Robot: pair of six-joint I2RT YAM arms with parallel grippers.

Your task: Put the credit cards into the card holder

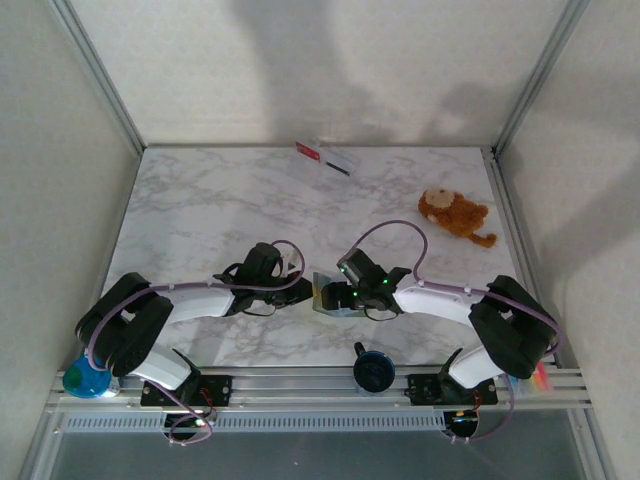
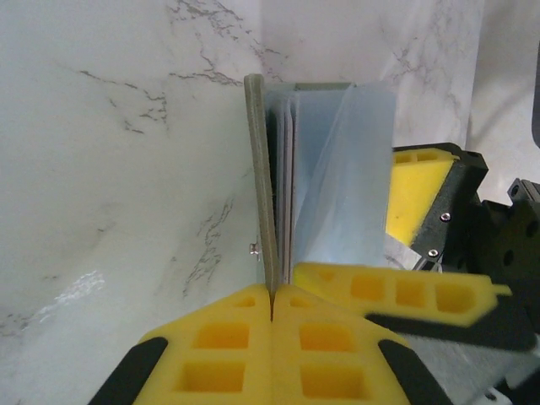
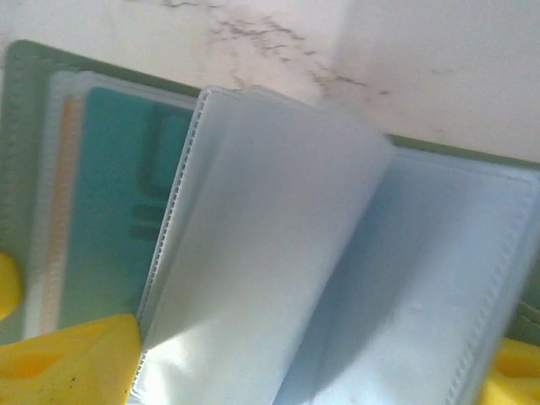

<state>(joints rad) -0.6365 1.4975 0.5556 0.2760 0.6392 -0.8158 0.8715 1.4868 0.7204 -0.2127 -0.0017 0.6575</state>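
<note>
The left claw [image 2: 272,295] is pinched tight on the grey-green cover of the card holder [image 2: 261,169]. The holder's clear sleeves [image 2: 346,169] fan out toward the right claw [image 3: 314,350], whose fingers stand wide at either side of the open pages. The credit cards, a red card [image 1: 308,151] and a white card [image 1: 340,160], lie just beside each other at the far edge of the counter [image 1: 200,210], well apart from the holder.
</note>
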